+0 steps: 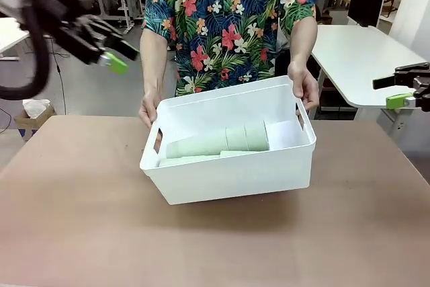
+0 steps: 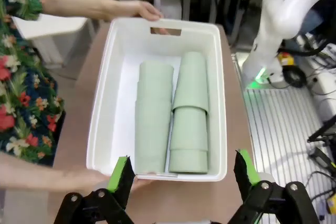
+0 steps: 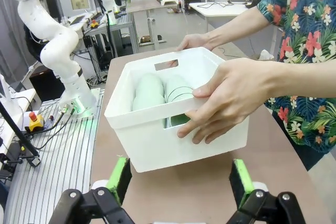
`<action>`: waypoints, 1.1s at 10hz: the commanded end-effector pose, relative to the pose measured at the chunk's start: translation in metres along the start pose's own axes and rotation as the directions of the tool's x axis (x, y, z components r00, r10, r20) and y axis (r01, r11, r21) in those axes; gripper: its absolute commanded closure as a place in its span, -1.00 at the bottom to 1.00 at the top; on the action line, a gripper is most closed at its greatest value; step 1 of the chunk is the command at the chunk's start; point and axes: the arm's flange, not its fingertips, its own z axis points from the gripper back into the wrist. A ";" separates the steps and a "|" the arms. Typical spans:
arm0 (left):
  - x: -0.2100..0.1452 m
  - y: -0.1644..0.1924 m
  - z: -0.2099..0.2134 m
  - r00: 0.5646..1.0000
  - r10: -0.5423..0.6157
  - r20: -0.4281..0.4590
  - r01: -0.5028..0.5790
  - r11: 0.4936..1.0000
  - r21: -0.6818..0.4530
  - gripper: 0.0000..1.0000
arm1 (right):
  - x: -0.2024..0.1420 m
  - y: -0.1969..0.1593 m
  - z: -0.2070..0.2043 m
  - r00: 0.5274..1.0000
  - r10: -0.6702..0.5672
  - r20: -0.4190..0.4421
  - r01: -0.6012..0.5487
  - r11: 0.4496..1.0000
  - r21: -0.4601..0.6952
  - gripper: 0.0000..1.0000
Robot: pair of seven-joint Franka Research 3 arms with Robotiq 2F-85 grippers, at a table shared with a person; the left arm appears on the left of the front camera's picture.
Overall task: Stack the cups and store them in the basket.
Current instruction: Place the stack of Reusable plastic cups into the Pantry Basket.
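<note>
The white basket (image 1: 222,176) is held in the air above mid-table, tilted, with a person's hands (image 1: 150,109) gripping both short ends. Inside lie two stacks of pale green cups (image 1: 218,142) on their sides. From the left wrist view the basket (image 2: 100,124) is seen from above with the cup stacks (image 2: 189,114) side by side. The right wrist view shows the basket (image 3: 173,140), the cups (image 3: 149,90) and a hand (image 3: 226,100) on its near end. My left gripper (image 1: 114,55) hovers open, high at the upper left. My right gripper (image 1: 403,92) is open at the right edge. Both are empty.
The brown table (image 1: 80,220) has free room below the basket. White desks (image 1: 356,58) stand behind the person. My other arm's white base (image 2: 278,30) stands beyond the table's end.
</note>
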 end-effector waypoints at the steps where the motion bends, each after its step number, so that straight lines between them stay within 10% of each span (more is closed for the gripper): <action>1: -0.037 -0.005 0.021 0.998 -0.027 0.053 0.025 0.999 0.022 -1.00 | 0.005 0.001 0.000 1.000 -0.021 0.022 0.021 1.000 -0.002 -1.00; 5: -0.091 -0.001 0.045 0.997 -0.047 0.067 0.045 0.999 0.031 -1.00 | 0.005 0.001 0.000 1.000 -0.021 0.022 0.021 1.000 -0.002 -1.00; 11: -0.078 -0.002 0.043 0.999 -0.004 0.034 0.003 0.999 0.049 -1.00 | 0.005 0.001 0.000 1.000 -0.021 0.022 0.021 1.000 -0.002 -1.00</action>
